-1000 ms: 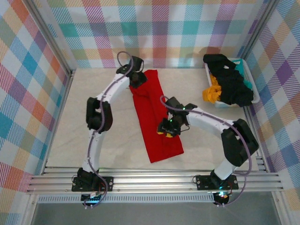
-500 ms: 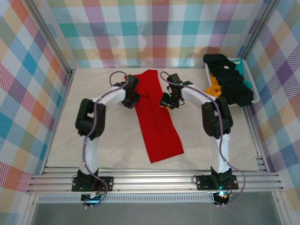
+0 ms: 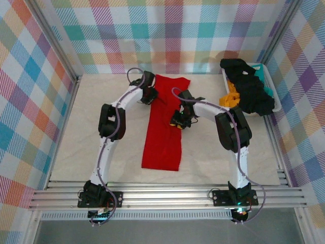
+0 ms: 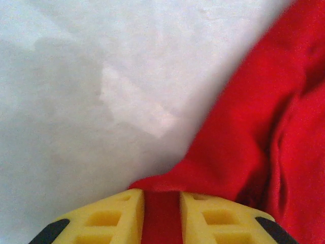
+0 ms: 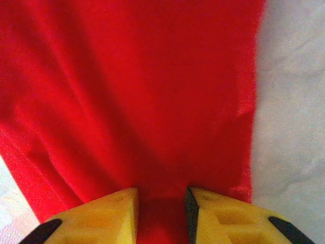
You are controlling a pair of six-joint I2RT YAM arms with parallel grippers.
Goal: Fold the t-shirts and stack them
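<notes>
The red t-shirt (image 3: 165, 127) lies in a long strip down the middle of the counter (image 3: 81, 142). The left pincer (image 3: 150, 95) is nipped tight on its far left edge, and the right pincer (image 3: 177, 122) pinches the right edge midway along. The black t-shirt (image 3: 250, 90) and orange-yellow t-shirt (image 3: 229, 100) are heaped in the basket (image 3: 275, 101), far right.

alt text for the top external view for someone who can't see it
A red t-shirt lies as a long strip on the table, the left pincer on its far left edge, the right pincer on its right edge. A basket at far right holds a black t-shirt and an orange-yellow t-shirt.
</notes>
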